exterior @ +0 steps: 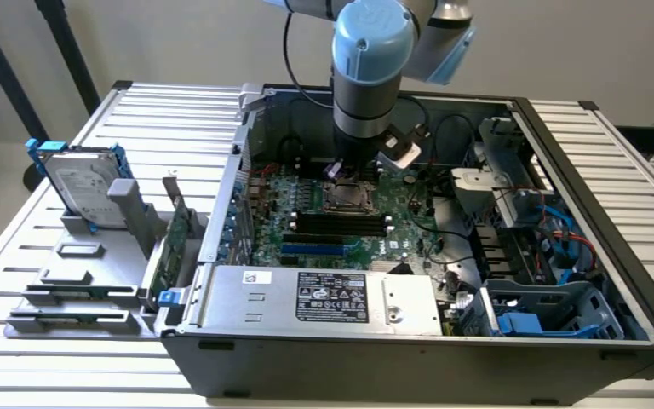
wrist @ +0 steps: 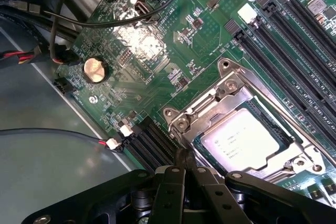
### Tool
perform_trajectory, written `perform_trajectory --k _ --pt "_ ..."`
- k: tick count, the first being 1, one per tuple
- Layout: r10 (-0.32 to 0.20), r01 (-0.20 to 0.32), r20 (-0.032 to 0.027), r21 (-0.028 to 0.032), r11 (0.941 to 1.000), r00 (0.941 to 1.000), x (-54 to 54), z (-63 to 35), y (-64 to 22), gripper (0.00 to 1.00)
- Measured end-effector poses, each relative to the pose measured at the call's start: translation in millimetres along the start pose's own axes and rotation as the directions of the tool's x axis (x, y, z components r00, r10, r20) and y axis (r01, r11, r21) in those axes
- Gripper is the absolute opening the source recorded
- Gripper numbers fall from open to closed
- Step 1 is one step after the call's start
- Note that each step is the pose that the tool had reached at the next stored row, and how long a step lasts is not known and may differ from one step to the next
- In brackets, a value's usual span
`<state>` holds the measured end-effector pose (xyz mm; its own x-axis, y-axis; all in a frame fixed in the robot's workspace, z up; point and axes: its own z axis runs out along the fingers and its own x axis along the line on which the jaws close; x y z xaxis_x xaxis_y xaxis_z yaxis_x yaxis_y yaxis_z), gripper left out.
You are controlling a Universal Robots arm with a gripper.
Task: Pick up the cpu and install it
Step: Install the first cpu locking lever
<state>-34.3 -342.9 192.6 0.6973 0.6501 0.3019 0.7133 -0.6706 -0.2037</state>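
While the cpu (wrist: 240, 140) lies flat in the socket frame (wrist: 231, 85) on the motherboard (wrist: 157, 45), silvery top up and square to the frame, the tool (wrist: 185, 174) hangs just beside one frame edge, near a corner. Its fingers are pinched together with nothing between them, and their tips are close to the metal frame; contact cannot be judged. In the exterior view the arm (exterior: 367, 77) stands nearly vertical, reaching straight down into the open computer case (exterior: 599, 221), which rests on the worktop (exterior: 168, 111).

Workshop bench: open computer case (exterior: 418, 341), parts rack (exterior: 88, 273).
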Motion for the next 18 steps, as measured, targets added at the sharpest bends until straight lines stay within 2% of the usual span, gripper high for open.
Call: perform_trajectory --k 13,18 --pt "-0.013 0.013 0.0025 0.0040 0.9999 0.9999 0.4 1.1 1.0 0.11" --pt "-0.013 0.013 0.0025 0.0042 0.9999 0.9999 3.8 -9.2 -1.3 0.11"
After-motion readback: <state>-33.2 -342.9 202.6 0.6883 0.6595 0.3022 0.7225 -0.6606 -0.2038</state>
